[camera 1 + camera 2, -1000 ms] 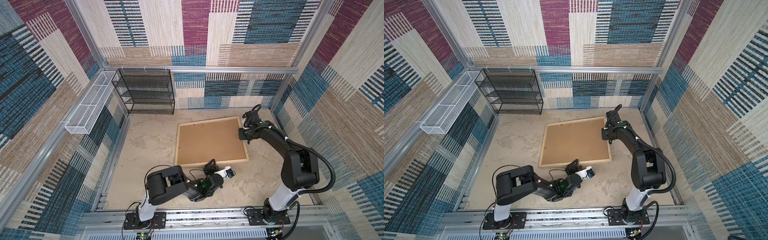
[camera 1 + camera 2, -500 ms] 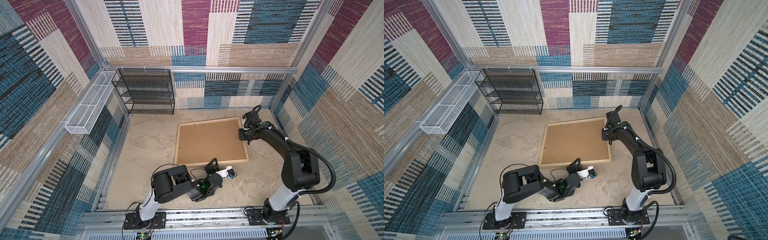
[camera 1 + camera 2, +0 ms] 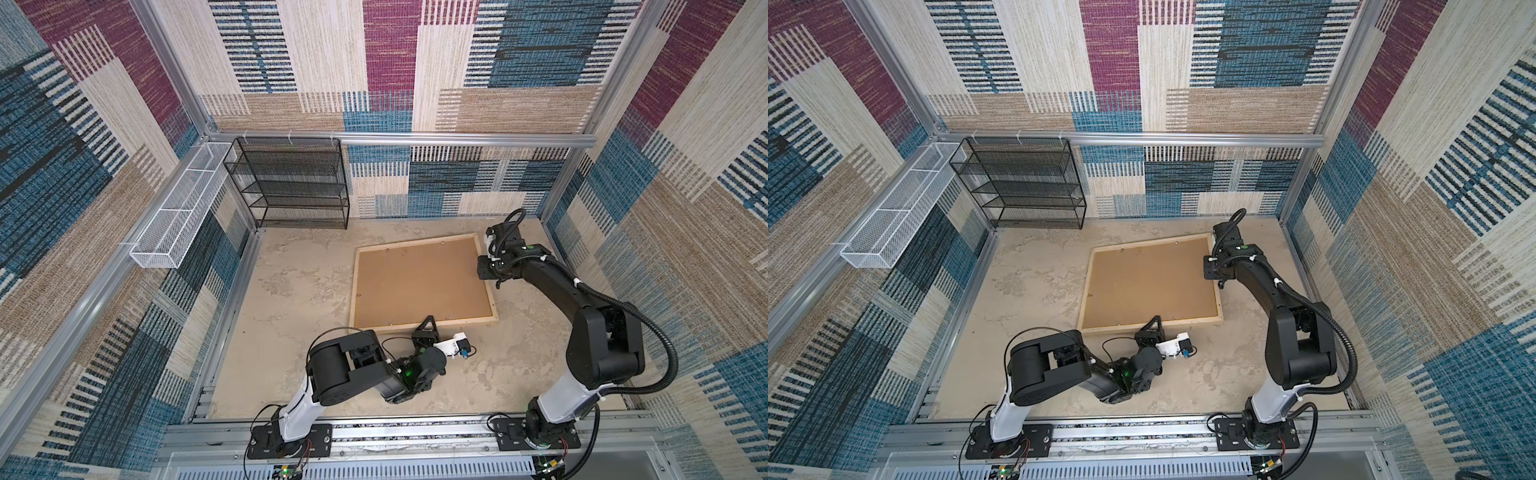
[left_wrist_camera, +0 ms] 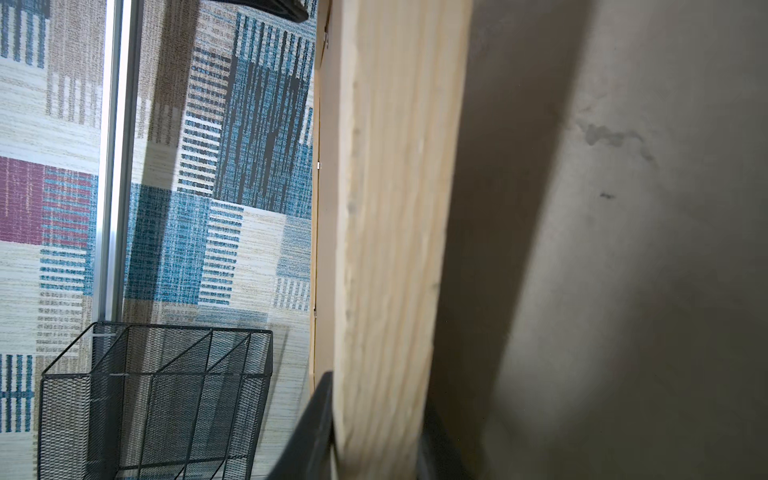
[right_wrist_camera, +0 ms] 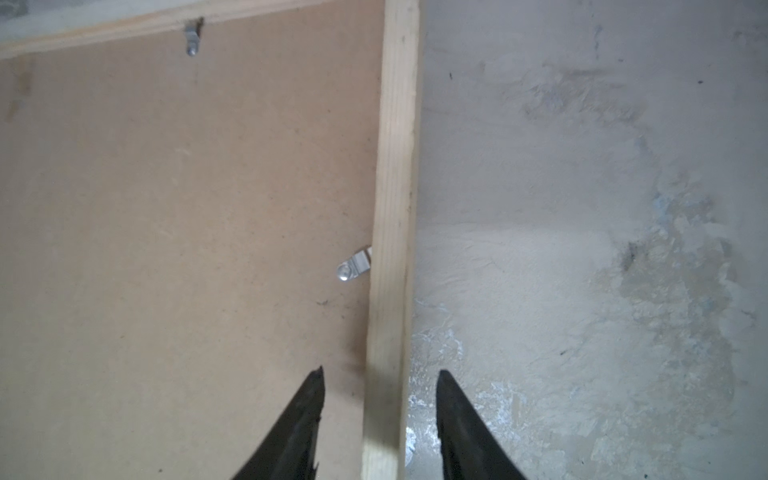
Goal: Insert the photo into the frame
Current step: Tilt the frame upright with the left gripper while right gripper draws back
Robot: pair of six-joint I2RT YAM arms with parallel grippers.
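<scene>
The frame (image 3: 457, 322) is held face down above the floor in both top views, and a brown backing board (image 3: 419, 282) fills its back. My left gripper (image 3: 427, 327) is at the near strip, shut on it; in the left wrist view the pale wood of the frame (image 4: 395, 208) sits tight between the two fingers of my left gripper (image 4: 376, 415). My right gripper (image 3: 487, 269) stands open over the frame's right strip (image 5: 395, 166). In the right wrist view one finger is over the backing board (image 5: 187, 208), the other over the floor, neither touching. The photo is hidden.
A black mesh shelf (image 3: 291, 183) stands against the back wall at the left. A white wire basket (image 3: 178, 208) hangs on the left wall. Small metal tabs (image 5: 351, 268) lie on the board along the frame's inner edge. Patterned walls close in on all sides.
My right gripper has opened and let go of the frame's right strip. My left gripper has closed on the near strip, and the left arm's elbow has swung to the right.
</scene>
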